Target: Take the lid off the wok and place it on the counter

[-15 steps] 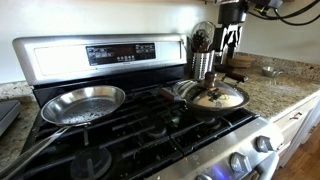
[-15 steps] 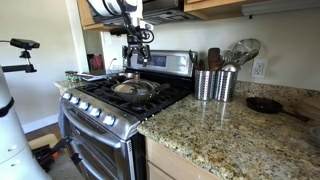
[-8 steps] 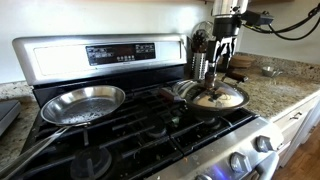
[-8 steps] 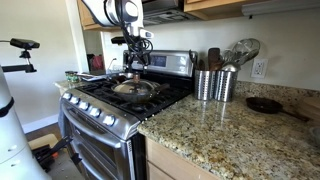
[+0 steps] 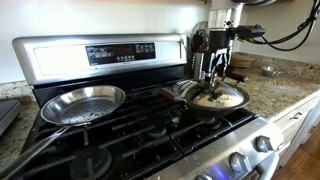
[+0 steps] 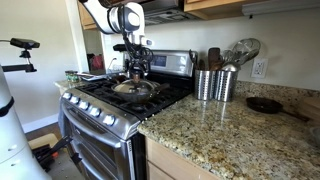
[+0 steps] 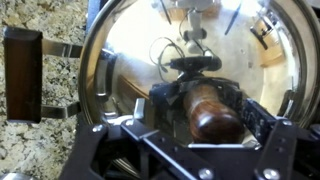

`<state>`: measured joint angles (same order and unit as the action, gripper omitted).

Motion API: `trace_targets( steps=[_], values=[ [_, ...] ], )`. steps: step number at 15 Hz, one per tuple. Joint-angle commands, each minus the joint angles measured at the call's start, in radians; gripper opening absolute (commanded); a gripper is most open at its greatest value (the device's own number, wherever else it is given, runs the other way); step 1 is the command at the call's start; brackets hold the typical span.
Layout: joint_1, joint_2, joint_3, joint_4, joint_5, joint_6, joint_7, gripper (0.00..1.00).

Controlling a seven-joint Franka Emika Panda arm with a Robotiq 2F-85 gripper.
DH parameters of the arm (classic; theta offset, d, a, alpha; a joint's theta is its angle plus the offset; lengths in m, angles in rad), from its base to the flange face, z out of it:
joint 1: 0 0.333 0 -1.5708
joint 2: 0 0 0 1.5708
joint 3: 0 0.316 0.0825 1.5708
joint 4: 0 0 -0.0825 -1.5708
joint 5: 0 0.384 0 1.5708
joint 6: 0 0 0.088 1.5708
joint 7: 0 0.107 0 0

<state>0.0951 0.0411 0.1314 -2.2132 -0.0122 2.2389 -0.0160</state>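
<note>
Lid (image 7: 130, 50) fills the wrist view; both exterior views show the wok (image 5: 214, 111) beneath.

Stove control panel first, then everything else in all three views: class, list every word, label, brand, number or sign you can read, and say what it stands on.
Black control panel on the silver stove's backguard: pale markings on display and buttons, too small and blurred to read in both exterior views.
Silver front knobs of the stove: any markings are too small to tell.
Round metal lid, wrist view: no text visible.
Nothing legible anywhere.
</note>
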Motion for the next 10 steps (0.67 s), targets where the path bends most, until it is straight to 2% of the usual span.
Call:
trace_targets(
  steps=[1,3,4,8,10],
  values=[
    [0.016,0.008,0.003,0.000,0.009,0.033,0.019,0.80],
    [0.021,0.010,0.009,0.005,0.008,0.032,0.018,0.75],
    [0.025,0.009,0.012,0.005,0.007,0.035,0.015,0.55],
    [0.030,0.013,0.019,0.012,-0.002,0.040,0.014,0.28],
    [0.030,0.013,0.018,0.013,-0.013,0.040,0.019,0.19]
  ],
)
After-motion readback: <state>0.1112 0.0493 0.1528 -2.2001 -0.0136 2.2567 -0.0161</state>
